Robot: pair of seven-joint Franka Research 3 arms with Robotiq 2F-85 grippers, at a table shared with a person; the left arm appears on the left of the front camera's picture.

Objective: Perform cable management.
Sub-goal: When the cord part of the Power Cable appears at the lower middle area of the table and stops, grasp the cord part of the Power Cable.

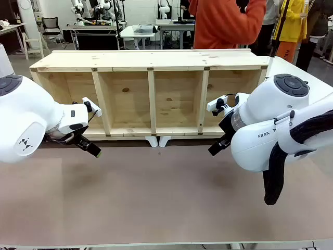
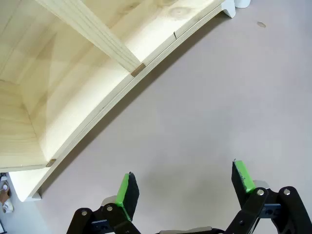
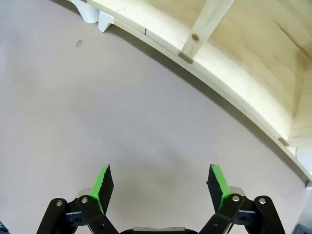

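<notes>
Hanging at the far right of the front view, the cable [image 1: 277,28] shows as a thin black line. It runs from the picture's top edge down toward the shelf's [image 1: 151,60] far right corner, beside a person [image 1: 223,23] in orange. Its plug cannot be made out.

The cable is well apart from both arms' fingers, which sit low on the near side of the shelf.

The left fingers [image 1: 92,150] hover over the tabletop [image 1: 156,198] before the shelf's leftmost compartment. In the left wrist view they [image 2: 127,192] stand wide apart, with bare tabletop between the green pads.

The right fingers [image 1: 216,148] hang before the rightmost compartment. In the right wrist view they [image 3: 102,187] are likewise spread wide and grip nothing.

The shelf is of pale wood and lies lengthwise across the tabletop, its four compartments facing the robot. Plain wood shows inside each.

Two small white feet [image 1: 158,140] stick out under its front edge near the middle.
</notes>
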